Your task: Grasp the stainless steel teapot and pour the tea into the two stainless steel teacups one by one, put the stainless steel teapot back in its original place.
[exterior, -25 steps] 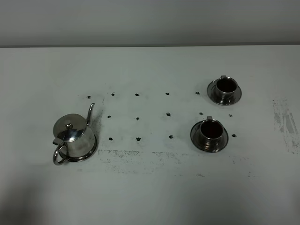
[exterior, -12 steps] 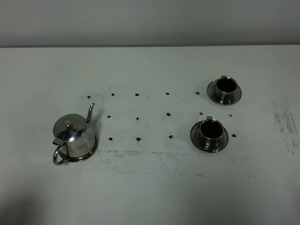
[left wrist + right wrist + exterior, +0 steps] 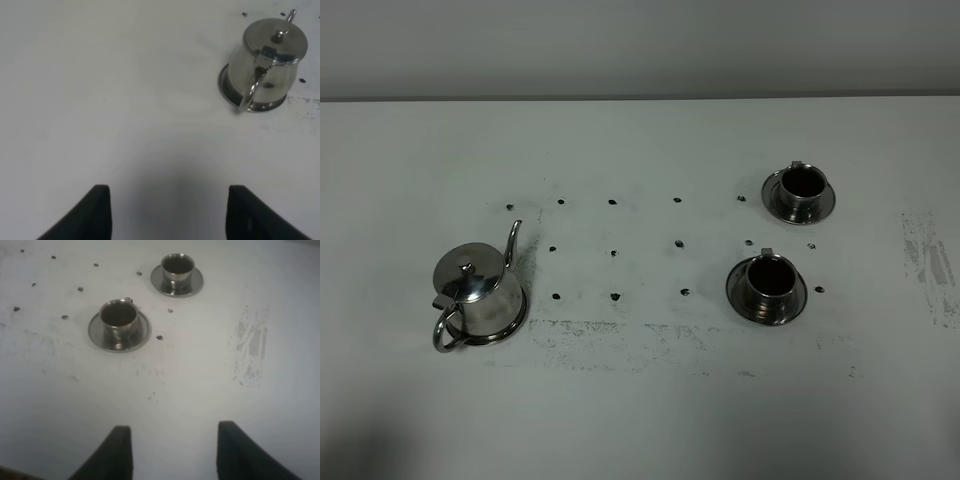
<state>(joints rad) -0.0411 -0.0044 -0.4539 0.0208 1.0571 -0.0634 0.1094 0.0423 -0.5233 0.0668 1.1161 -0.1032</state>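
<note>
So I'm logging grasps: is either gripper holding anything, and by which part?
Nothing is held. The left gripper and right gripper are both open and empty; the teapot stands untouched.

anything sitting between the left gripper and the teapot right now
Nothing visible. In the left wrist view, only bare white table lies between the open left gripper and the stainless steel teapot, whose loop handle faces the gripper.
</note>
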